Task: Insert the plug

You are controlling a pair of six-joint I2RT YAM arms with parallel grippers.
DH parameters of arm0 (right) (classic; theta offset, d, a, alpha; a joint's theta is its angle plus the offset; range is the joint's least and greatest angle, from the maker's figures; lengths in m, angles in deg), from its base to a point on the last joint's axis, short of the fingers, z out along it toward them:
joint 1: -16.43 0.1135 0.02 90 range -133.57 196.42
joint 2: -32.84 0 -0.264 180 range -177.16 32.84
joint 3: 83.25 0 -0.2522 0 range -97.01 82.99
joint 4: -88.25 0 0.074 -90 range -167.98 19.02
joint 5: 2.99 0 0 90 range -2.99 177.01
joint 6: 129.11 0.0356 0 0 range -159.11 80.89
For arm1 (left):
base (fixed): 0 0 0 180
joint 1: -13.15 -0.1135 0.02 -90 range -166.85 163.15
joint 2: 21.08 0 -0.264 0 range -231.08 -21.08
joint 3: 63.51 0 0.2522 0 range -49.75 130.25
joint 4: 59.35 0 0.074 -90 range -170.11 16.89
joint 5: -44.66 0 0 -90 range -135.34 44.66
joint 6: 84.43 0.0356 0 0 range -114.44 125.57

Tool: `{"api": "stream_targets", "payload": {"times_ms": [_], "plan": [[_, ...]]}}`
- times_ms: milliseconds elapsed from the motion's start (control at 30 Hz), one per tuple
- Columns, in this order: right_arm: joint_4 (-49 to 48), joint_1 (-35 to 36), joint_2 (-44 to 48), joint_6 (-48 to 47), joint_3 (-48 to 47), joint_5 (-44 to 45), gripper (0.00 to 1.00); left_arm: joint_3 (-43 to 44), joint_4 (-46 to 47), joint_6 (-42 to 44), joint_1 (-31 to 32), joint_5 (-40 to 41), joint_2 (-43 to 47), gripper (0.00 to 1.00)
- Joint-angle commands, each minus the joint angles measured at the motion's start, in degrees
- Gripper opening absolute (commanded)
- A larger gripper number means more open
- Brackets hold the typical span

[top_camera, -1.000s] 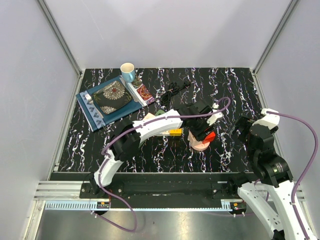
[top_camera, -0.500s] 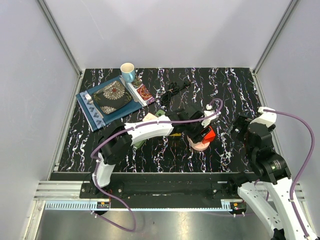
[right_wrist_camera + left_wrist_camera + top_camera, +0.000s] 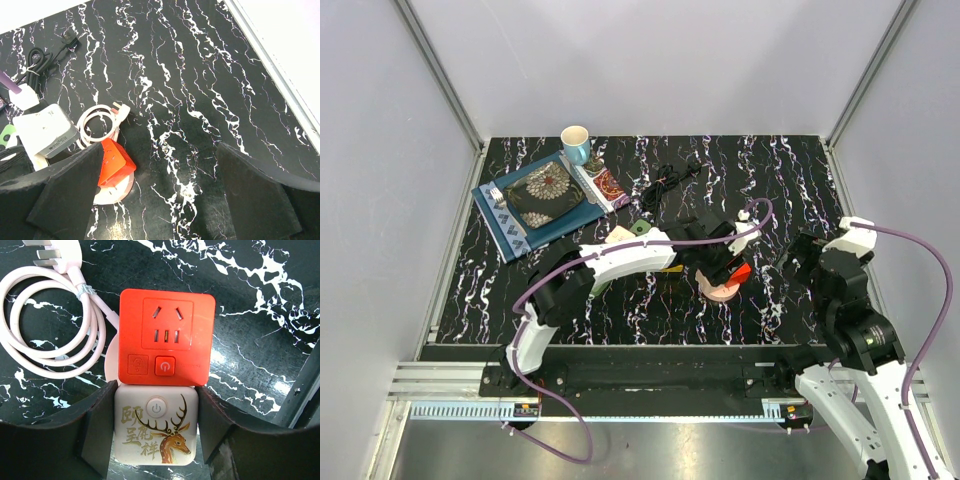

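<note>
We've got left claw (image 3: 156,402) half-open, gripping white cube (image 3: 155,440) that touches red socket (image 3: 167,337) just ahead; plug (image 3: 62,252) lies ahead-left of it, prongs leftward, far nearer than to empty, wide-open right claw (image 3: 160,167).

One red socket (image 3: 167,340), one white cube (image 3: 156,435), two plugs (image 3: 62,252).

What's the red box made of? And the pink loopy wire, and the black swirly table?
Red socket box: looks like hard, smooth plastic, with moulded slots and buttons. Pink wire: probably rubbery plastic, since it coils. Table: marble-look surface, shiny; real stone or print, I cannot tell.
</note>
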State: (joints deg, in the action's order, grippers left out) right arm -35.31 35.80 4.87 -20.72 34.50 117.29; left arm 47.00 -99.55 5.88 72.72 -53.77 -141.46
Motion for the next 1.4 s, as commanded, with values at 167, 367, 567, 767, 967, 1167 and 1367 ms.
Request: {"api": "stream_targets", "payload": {"times_ms": [167,367,567,767,967,1167,1367], "plan": [[-2.4,-0.1,-1.1,-0.9,-2.0,-3.9,1.00,-0.2,-8.7,-4.5,0.1,4.7,2.8,0.66],[-2.2,0.0,-0.5,-1.3,-2.1,-5.2,1.00,0.5,-7.6,-5.2,0.1,4.5,6.1,0.83],[-2.0,0.0,-0.2,-1.3,-1.5,-6.0,1.00,-1.8,-7.3,-3.6,0.1,4.0,8.1,0.81],[-2.1,0.0,-0.3,-1.4,-1.3,-6.2,1.00,-3.1,-7.7,-1.0,0.5,3.7,7.4,0.68],[-2.1,0.0,-0.8,-1.4,-1.2,-6.1,1.00,-5.3,-8.0,1.0,1.4,3.9,5.6,0.51],[-2.2,0.0,-1.1,-1.9,-1.5,-5.8,1.00,-8.4,-8.0,1.0,1.7,3.8,3.8,0.28],[-2.6,-0.1,-2.0,-2.2,-1.3,-5.8,1.00,-14.2,-5.2,-0.2,1.9,3.9,4.0,0.17]]}}
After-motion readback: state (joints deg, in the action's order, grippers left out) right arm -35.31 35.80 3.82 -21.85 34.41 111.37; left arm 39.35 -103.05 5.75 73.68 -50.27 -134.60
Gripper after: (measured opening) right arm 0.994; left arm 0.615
